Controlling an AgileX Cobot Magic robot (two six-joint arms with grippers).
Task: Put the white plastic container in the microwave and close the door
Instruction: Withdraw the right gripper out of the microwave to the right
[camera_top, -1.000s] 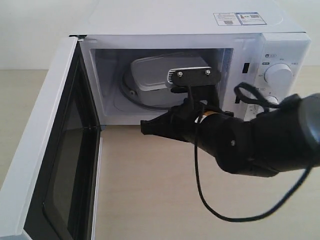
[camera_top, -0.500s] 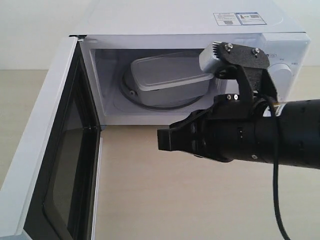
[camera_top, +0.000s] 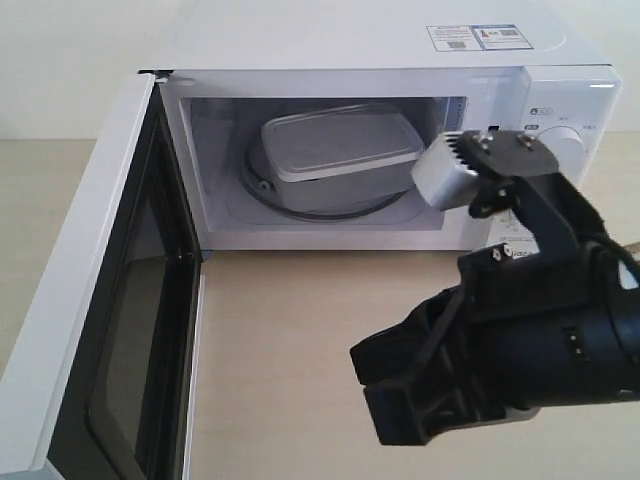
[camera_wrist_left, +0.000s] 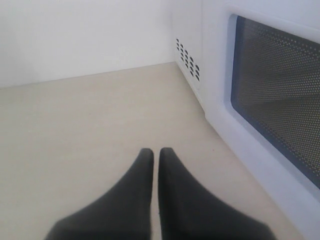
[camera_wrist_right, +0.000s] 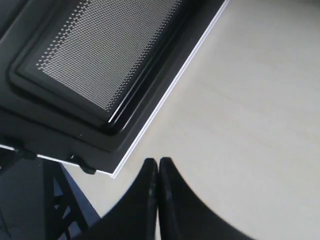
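Note:
The white plastic container (camera_top: 335, 145) lies on the turntable inside the microwave (camera_top: 350, 40). Nothing touches it. The door (camera_top: 90, 300) stands wide open, swung out to the left, its black-framed inner face (camera_wrist_right: 100, 55) towards the table. My right gripper (camera_top: 375, 395) is shut and empty, low over the table in front of the microwave, well clear of the cavity; its tips (camera_wrist_right: 158, 162) sit to the right of the open door. My left gripper (camera_wrist_left: 156, 152) is shut and empty beside the door's outer face (camera_wrist_left: 270, 90); the exterior view does not show it.
The glass turntable (camera_top: 300, 212) shows under the container. My right wrist camera (camera_top: 450, 170) covers part of the control panel and its dial (camera_top: 565, 150). Vent holes (camera_wrist_left: 187, 59) mark the microwave's side. Bare beige table (camera_top: 280, 340) spreads before the cavity.
My right arm has drawn back from the cavity mouth, moving up and towards the front right. The container has stayed on the turntable and the door has not moved.

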